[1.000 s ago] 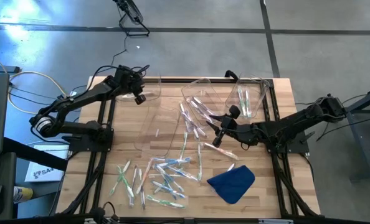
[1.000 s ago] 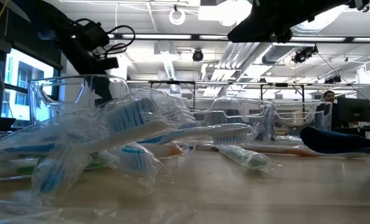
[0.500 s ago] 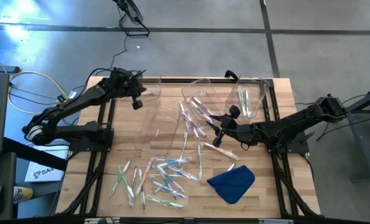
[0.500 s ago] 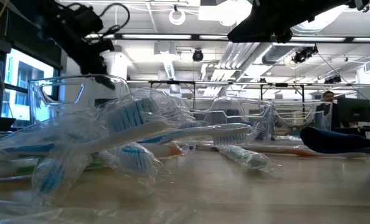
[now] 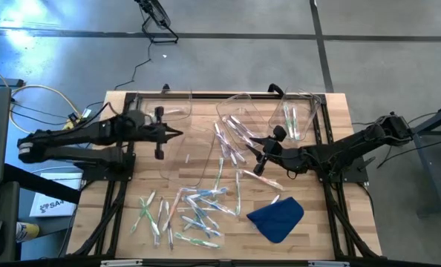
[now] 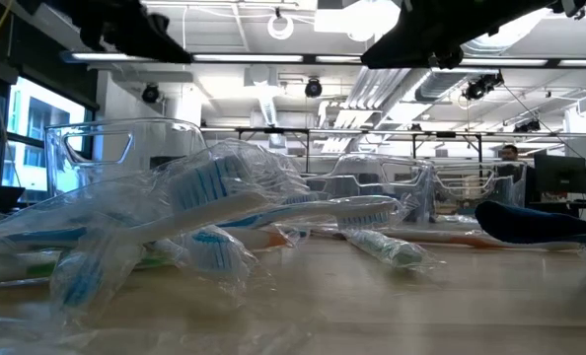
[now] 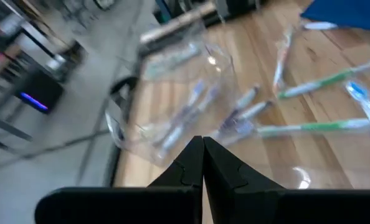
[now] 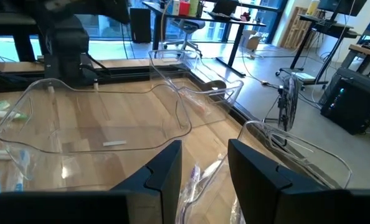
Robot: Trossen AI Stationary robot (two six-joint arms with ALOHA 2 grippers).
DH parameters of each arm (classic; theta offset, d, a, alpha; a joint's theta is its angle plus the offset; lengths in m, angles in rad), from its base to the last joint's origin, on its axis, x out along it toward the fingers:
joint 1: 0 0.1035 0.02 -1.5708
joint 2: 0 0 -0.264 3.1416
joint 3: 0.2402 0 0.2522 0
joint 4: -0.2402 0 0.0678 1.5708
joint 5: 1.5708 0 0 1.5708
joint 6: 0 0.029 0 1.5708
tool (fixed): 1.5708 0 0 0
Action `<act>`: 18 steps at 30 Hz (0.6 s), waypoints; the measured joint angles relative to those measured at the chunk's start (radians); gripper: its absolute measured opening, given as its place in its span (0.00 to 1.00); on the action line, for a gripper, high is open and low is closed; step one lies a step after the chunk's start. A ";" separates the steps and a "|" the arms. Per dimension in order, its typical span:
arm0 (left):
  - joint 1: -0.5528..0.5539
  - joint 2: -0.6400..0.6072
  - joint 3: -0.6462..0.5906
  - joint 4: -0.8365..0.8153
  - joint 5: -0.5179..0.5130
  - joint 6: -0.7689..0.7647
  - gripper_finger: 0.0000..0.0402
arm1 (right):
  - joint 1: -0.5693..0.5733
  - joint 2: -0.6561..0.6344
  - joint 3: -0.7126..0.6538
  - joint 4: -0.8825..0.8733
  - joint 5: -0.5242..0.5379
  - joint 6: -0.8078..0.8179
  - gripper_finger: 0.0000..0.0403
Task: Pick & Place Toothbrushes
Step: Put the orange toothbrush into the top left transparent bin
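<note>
Left gripper (image 5: 177, 133) pinched together, empty; right gripper (image 5: 259, 159) spread, empty.
We judge right hangs over loose toothbrushes (image 5: 194, 211) w/ fingers apart, ready to pick; bins (image 5: 239, 107) nearby.

A wooden bench (image 5: 116, 222) carries several clear plastic bins: one (image 5: 187, 152) at centre left, one (image 5: 243, 115) tilted at the far middle, another (image 5: 298, 111) at the far right. A blue cloth (image 5: 276, 217) lies crumpled near the right front.
</note>
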 joint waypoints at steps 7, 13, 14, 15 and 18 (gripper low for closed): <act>-0.199 -0.006 -0.001 0.027 -0.230 0.010 0.00 | -0.001 0.000 0.000 -0.091 -0.093 0.072 0.30; -0.254 -0.006 -0.001 0.025 -0.241 0.004 0.00 | -0.025 0.000 0.000 -0.318 -0.309 0.254 0.27; -0.258 -0.006 -0.001 0.025 -0.241 0.002 0.00 | -0.028 0.000 0.000 -0.353 -0.359 0.285 0.26; -0.258 -0.006 -0.001 0.025 -0.241 0.002 0.00 | -0.032 0.000 0.000 -0.387 -0.408 0.315 0.25; -0.257 -0.006 -0.001 0.025 -0.241 0.002 0.00 | -0.037 0.000 0.000 -0.474 -0.553 0.393 0.23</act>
